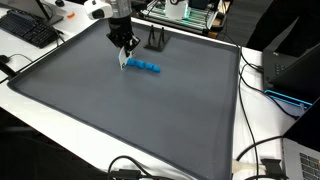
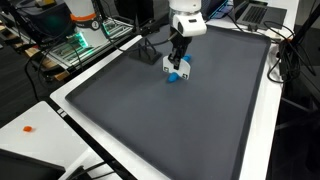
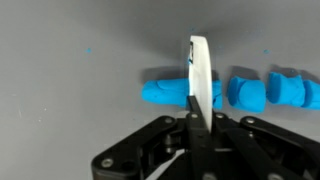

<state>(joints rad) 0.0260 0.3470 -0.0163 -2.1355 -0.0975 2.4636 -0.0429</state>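
My gripper [image 1: 124,55] is shut on a thin white flat piece [image 3: 199,75], held on edge just above the grey mat [image 1: 120,110]. A row of blue blocks [image 1: 147,67] lies on the mat right beside the piece. In the wrist view the white piece stands upright in front of the blue blocks [image 3: 240,92], crossing them. In an exterior view the gripper [image 2: 177,60] holds the white piece [image 2: 170,66] over the blue blocks [image 2: 177,76].
A black stand [image 1: 156,40] sits at the mat's far edge. A keyboard [image 1: 25,28] lies beyond one corner. Cables [image 1: 262,160] and a laptop [image 1: 300,160] lie off the mat. Equipment with green lights [image 2: 75,45] stands nearby.
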